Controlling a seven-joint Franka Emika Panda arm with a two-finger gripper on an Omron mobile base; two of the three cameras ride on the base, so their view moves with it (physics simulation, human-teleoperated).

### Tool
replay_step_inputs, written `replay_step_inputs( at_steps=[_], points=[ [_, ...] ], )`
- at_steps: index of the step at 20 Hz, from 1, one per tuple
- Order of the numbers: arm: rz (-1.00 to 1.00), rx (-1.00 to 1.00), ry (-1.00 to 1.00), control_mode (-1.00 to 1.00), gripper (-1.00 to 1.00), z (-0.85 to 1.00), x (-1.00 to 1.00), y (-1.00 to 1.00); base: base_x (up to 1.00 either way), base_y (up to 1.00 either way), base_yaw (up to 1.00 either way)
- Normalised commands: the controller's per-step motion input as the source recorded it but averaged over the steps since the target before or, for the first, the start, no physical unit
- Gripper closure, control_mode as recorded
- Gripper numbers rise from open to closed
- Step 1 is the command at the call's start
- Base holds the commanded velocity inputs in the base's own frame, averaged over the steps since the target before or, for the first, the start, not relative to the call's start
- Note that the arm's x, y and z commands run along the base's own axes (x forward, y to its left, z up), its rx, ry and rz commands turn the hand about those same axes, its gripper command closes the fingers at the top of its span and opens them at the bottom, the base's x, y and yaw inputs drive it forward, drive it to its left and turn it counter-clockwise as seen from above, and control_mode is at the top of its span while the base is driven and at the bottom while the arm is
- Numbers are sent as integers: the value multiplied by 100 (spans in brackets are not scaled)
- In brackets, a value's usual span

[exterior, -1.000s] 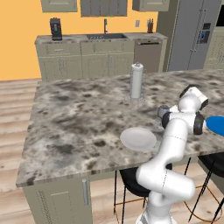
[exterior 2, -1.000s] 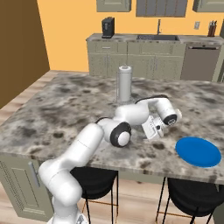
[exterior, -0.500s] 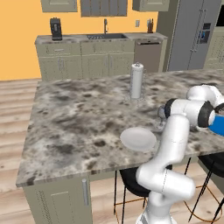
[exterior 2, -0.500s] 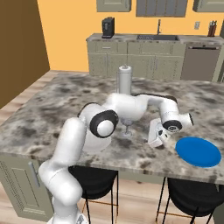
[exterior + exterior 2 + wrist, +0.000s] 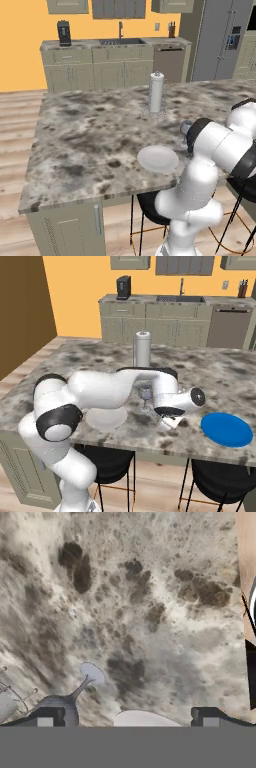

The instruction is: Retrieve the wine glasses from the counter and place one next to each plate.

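The white arm is seen bent over the broad mottled grey-brown granite island top (image 5: 90, 145), its two-finger gripper (image 5: 125, 717) held well above the stone near the front edge. In the hand view the two dark fingertips (image 5: 47, 716) are spread wide apart — nothing is clasped between them.

One small translucent grey-blue stemmed wine glass (image 5: 146, 397) is spotted standing upright on the island, between the pale white-grey round plate (image 5: 158, 158) and the bright blue round plate (image 5: 226, 429); from the right base view it is partly screened by the forearm, and it sits just beside the pale plate's far right rim. In the hand view the same glass (image 5: 75, 694) is shown with its round foot and thin stem clear, its bowl right next to one fingertip, though contact cannot be judged. The pale plate's rim (image 5: 142, 718) is caught at the bottom of that view, between the fingertips.

Farther back on the island a tall white paper-towel roll (image 5: 156, 92) stands upright. Beyond it, the granite counter with the inset dark sink (image 5: 120, 42) is seen along the orange wall — a black coffee machine (image 5: 63, 33) is set at its left end.
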Motion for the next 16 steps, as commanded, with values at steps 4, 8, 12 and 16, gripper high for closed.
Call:
replay_step_inputs(
  at_steps=[4,8,12,16],
  points=[
    [2,-2,-2,-100,-100,100,-28,8,0,0,0],
    [28,5,3,-100,-100,100,-64,21,0,0,0],
    [37,3,1,-100,-100,100,-100,27,0,0,0],
    [24,0,-11,-100,-100,100,-100,42,0,0,0]
  ],
)
